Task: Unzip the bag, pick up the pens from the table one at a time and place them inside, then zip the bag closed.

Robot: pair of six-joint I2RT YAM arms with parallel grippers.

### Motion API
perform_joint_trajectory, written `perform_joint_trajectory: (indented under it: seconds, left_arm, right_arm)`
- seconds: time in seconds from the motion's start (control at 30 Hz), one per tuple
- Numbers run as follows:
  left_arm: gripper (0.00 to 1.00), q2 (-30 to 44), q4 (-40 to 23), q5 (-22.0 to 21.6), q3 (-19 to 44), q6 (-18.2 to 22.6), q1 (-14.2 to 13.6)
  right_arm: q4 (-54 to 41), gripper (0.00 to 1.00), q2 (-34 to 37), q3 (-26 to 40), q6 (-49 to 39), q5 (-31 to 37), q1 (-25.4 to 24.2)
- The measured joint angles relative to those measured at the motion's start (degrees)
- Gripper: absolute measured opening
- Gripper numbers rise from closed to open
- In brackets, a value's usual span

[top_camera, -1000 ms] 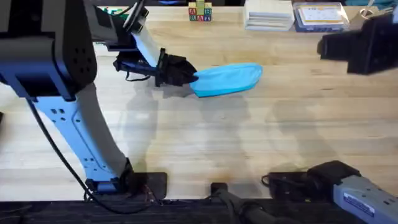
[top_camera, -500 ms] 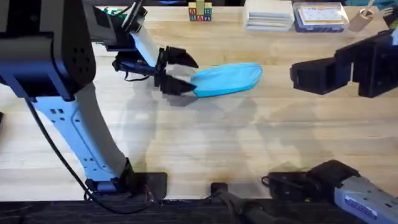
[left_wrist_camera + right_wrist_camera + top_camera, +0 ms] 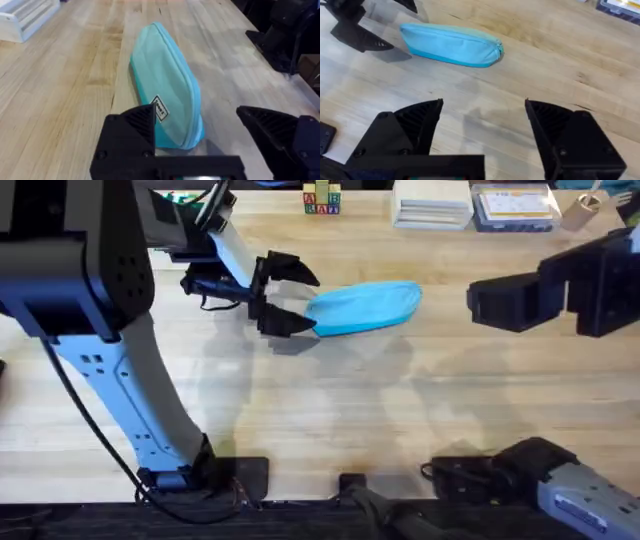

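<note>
**Both grippers spread wide, pouch lying zipped on the table**

Overhead: the bag [image 3: 365,307] lies on the far part of the table [image 3: 330,410], slightly right of centre, its long axis running left to right. The left gripper [image 3: 300,302] sits at the bag's left end with its fingers spread apart, one on the far side and one on the near side of that end, gripping nothing. The right gripper [image 3: 480,304] hovers to the right of the bag, well apart from it, dark and blurred.

Left wrist: the bag [image 3: 167,95] stretches away from the camera, a small label on its side. The left gripper [image 3: 200,142] has its jaws released around the bag's nearest end.

Right wrist: the bag [image 3: 451,44] lies flat, zipper closed, its pull at one end. The right gripper [image 3: 485,125] is spread wide, empty, above bare wood.
</note>
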Motion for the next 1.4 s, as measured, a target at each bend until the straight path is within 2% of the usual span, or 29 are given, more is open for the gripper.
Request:
perform_joint_trajectory:
  seconds: [0.23,0.37,0.53,0.7,0.8,0.93,1.23,1.4]
  left_arm:
    - [0.996,-0.32,-4.56,-0.45,0.00,6.42,0.00]
    - [0.996,-3.49,-5.81,-1.65,0.00,8.88,0.33]
    - [0.997,-10.88,-7.76,-4.14,0.00,10.12,1.69]
    - [0.996,-17.49,-8.35,-8.87,0.00,9.04,2.54]
    - [0.996,-21.24,-8.42,-12.35,0.00,5.88,2.51]
    - [0.996,-25.91,-8.53,-16.20,0.00,-0.95,2.54]
    - [0.996,-35.86,-8.16,-23.75,0.00,-18.97,2.51]
    - [0.996,-40.70,-7.19,-26.30,0.00,-29.87,2.51]
  right_arm:
    - [0.00,0.998,0.00,0.00,-0.01,0.00,0.00]
    - [0.00,0.997,-0.01,0.00,-0.01,0.00,0.00]
    - [0.00,0.998,0.00,0.00,-0.01,0.00,0.00]
    - [0.00,0.997,0.00,0.00,-0.01,0.00,0.00]
    - [-0.04,0.997,0.00,0.00,-0.01,0.00,0.00]
    - [-0.17,0.998,0.00,0.02,-0.01,0.00,0.00]
    - [-0.20,0.998,0.00,0.00,-0.01,0.00,0.00]
    - [-0.20,0.997,0.00,0.00,-0.01,0.00,0.00]
